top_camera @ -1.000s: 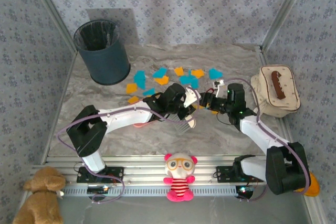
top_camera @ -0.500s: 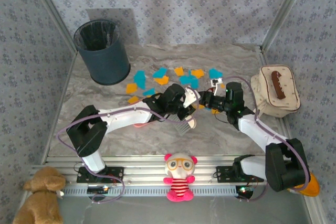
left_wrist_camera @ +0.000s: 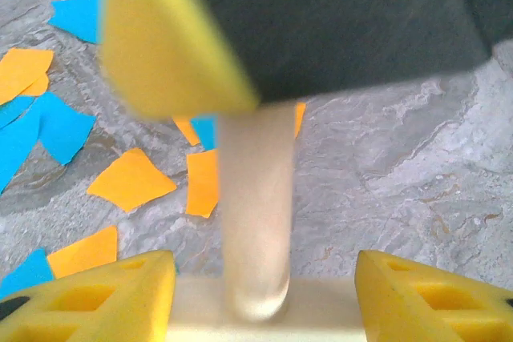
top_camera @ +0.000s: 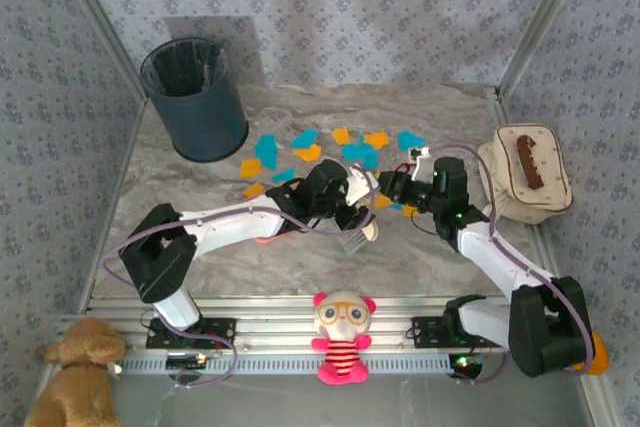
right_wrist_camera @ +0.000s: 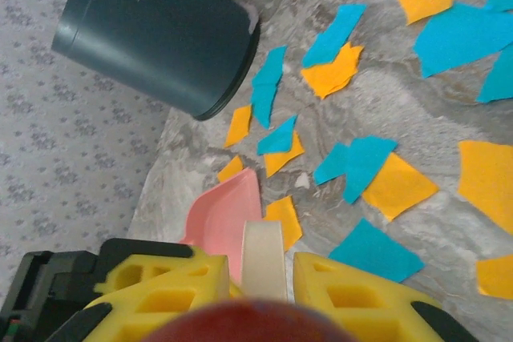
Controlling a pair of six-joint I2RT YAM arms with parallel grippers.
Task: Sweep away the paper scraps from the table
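Orange and cyan paper scraps [top_camera: 355, 154] lie scattered across the far middle of the marble table [top_camera: 450, 267]; they appear in the right wrist view [right_wrist_camera: 369, 162] and the left wrist view [left_wrist_camera: 132, 182] too. A cream brush [top_camera: 352, 243] hangs between both grippers at the table's centre. My right gripper [top_camera: 388, 187] [right_wrist_camera: 263, 270] is shut on the brush handle [right_wrist_camera: 263, 254]. My left gripper [top_camera: 352, 215] [left_wrist_camera: 264, 278] stands open, its yellow fingers well clear on either side of the handle [left_wrist_camera: 255, 198].
A pink dustpan [top_camera: 265, 238] [right_wrist_camera: 224, 218] lies under the left arm. A dark bin [top_camera: 195, 97] [right_wrist_camera: 160, 30] stands at the back left, a cream bag [top_camera: 525, 172] at the right edge. A plush doll [top_camera: 342, 332] and a teddy [top_camera: 75, 367] sit at the near rail.
The right gripper closed onto the brush handle. The left gripper, shut on the handle before, has opened. Both arms shifted only slightly.
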